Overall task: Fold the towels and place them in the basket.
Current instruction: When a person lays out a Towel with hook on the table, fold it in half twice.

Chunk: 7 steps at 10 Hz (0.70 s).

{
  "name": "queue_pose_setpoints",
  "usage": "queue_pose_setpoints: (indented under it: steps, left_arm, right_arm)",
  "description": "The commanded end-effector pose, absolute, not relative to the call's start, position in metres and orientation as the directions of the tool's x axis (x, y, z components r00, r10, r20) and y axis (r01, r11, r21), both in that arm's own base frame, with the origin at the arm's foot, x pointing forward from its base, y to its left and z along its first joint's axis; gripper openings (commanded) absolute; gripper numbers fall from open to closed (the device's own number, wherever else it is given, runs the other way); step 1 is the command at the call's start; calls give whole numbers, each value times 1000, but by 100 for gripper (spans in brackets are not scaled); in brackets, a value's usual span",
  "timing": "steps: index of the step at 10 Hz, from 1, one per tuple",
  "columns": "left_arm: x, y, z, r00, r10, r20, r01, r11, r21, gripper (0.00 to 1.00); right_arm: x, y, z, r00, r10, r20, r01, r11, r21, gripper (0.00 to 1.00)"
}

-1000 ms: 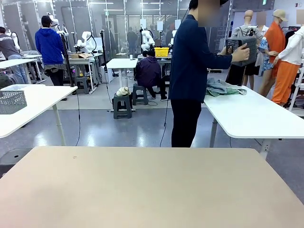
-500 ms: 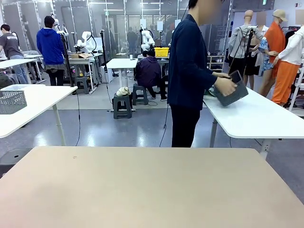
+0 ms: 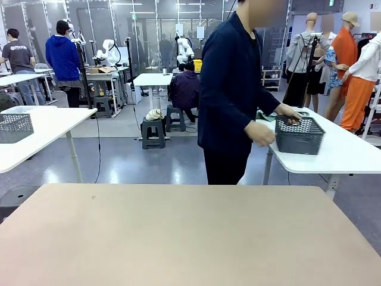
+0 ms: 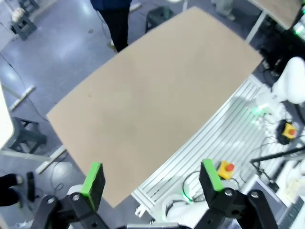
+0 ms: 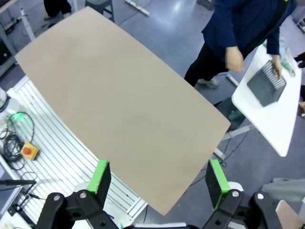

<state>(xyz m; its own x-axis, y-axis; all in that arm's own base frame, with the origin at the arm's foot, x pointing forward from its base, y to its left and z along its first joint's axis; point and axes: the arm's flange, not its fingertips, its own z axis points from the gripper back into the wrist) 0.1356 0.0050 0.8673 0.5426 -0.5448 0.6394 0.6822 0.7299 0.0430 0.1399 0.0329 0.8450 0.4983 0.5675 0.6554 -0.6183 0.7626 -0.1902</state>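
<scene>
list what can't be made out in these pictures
- Towels: front view, mostly hidden behind the person's arm and the basket; their number cannot be told.
- Basket's inside: front view, too far off and seen from too low an angle to tell whether anything lies in it.
- Person's nearer hand: front view, motion-blurred.

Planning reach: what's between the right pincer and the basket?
Right wrist view: past the right pincer, bare tan table, then floor, then the basket on the white table.
</scene>
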Motion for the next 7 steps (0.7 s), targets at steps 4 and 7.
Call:
queue_pose_setpoints:
  steps: [4,7]
  left_arm:
    - [144,34,921,549,-616,565,745,667,4,100]
    - [146,40,918,550,-614,567,745,668,0,100]
  right_arm:
    - [137,16,891,475,631,613,-691,699,-183,100]
    - [136,16,893,481,633,607,-695,697,-176,100]
